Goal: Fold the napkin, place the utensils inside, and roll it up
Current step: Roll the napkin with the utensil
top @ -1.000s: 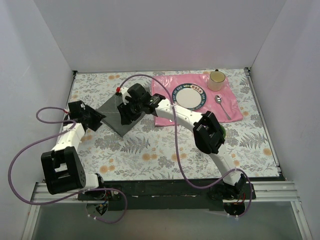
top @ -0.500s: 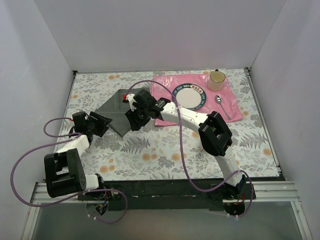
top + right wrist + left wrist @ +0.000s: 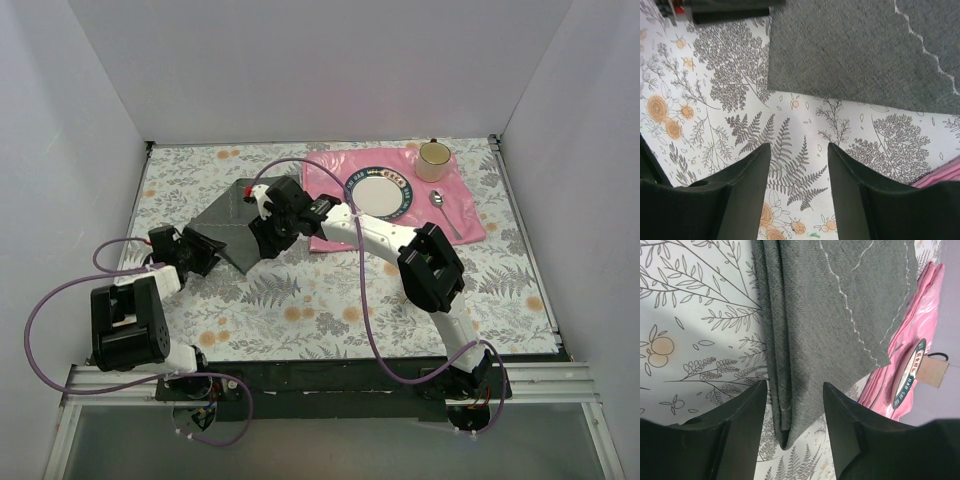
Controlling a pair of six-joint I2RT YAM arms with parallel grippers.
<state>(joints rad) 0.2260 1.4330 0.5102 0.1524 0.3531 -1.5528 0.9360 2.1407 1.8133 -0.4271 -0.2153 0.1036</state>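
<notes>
On the flowered table (image 3: 300, 300), seen from above, the dark grey napkin (image 3: 225, 215) lies folded left of centre, its right corner close to the pink placemat (image 3: 465, 215). A plate (image 3: 378, 190) and a cup (image 3: 433, 160) stand on that mat, and a spoon (image 3: 443, 212) lies to the right of the plate. The left hand (image 3: 205, 249) sits at the napkin's near left edge, and the right hand (image 3: 262, 235) sits at its near right edge.

In the left wrist view, the left hand (image 3: 792, 435) is released. Its fingers (image 3: 740, 435) stand apart on either side of the napkin's (image 3: 820, 315) folded corner, with a gap on both sides. The placemat (image 3: 930, 290) and plate (image 3: 907, 370) show beyond.

In the right wrist view, the right hand (image 3: 797, 190) is also released and empty, over bare table (image 3: 795, 125). The napkin (image 3: 865, 50) lies just beyond its fingers (image 3: 745, 195).
</notes>
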